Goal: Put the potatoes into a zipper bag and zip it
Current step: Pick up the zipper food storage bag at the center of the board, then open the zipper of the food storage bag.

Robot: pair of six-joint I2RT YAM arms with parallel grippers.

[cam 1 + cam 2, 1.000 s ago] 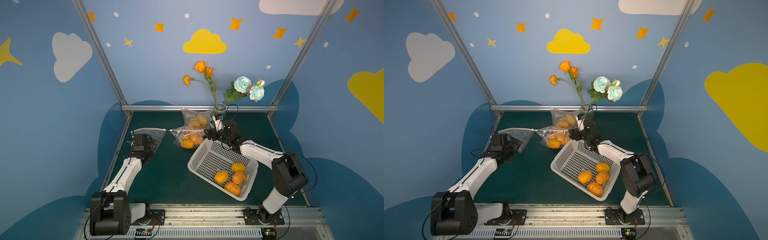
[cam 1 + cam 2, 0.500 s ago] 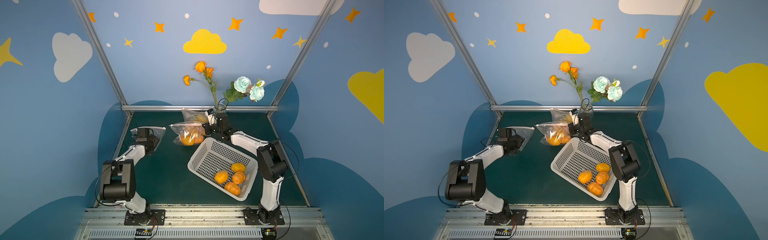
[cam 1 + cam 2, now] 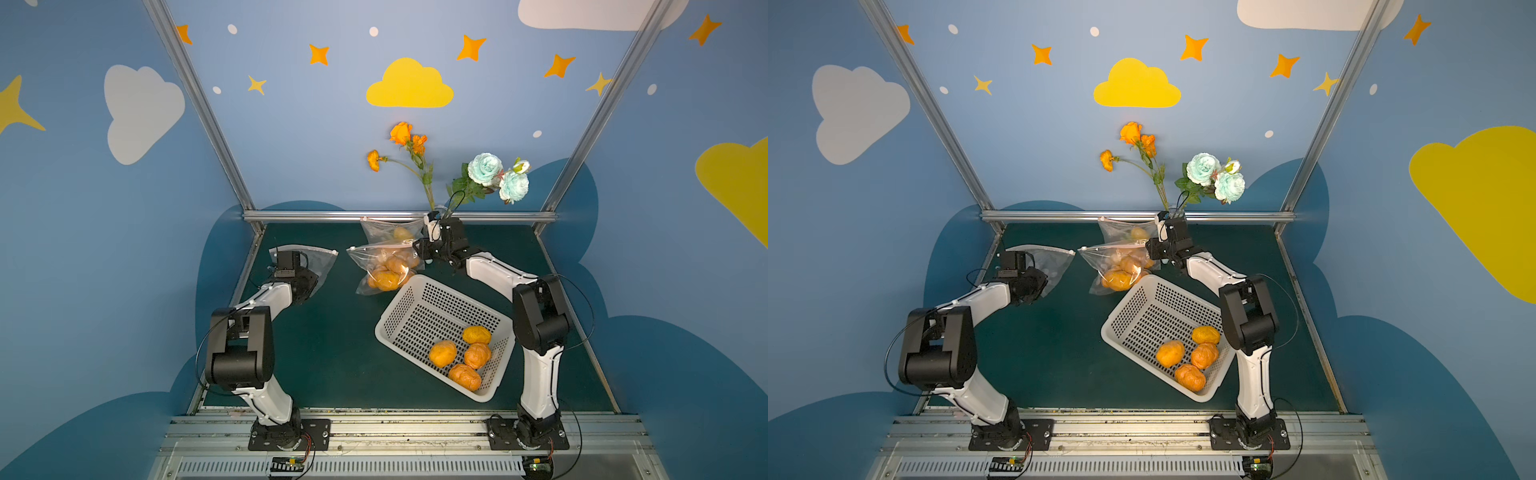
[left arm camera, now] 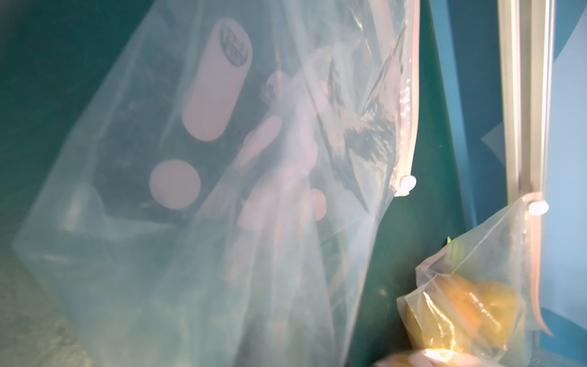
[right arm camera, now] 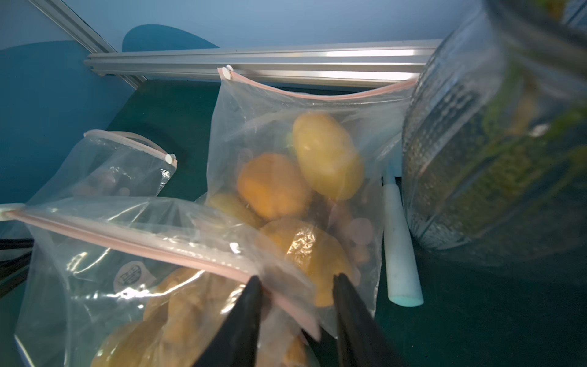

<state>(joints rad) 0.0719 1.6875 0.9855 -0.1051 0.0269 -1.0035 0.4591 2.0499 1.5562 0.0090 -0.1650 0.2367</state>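
Several orange potatoes [image 3: 442, 353] lie in the white basket [image 3: 415, 307]. More potatoes fill two clear zipper bags, a front one [image 3: 386, 266] and a back one [image 3: 392, 232]. My right gripper [image 5: 295, 279] is open. The end of the front bag's pink zipper strip [image 5: 133, 244] lies between its black fingers and touches one of them. An empty zipper bag [image 3: 307, 257] stands at the left, with my left gripper [image 3: 313, 276] against it. In the left wrist view this empty zipper bag [image 4: 222, 190] covers the jaws.
A glass vase of flowers [image 3: 436, 208] stands right behind the right gripper, close to the back rail [image 3: 395, 216]. A white rod [image 5: 400, 248] lies between the vase [image 5: 495, 143] and the back bag. The basket sits tilted at front right.
Both arms have opened out at the elbow and their grippers have moved farther back. The right gripper now sits at the front bag's zipper end. The left gripper has pushed closer into the empty bag.
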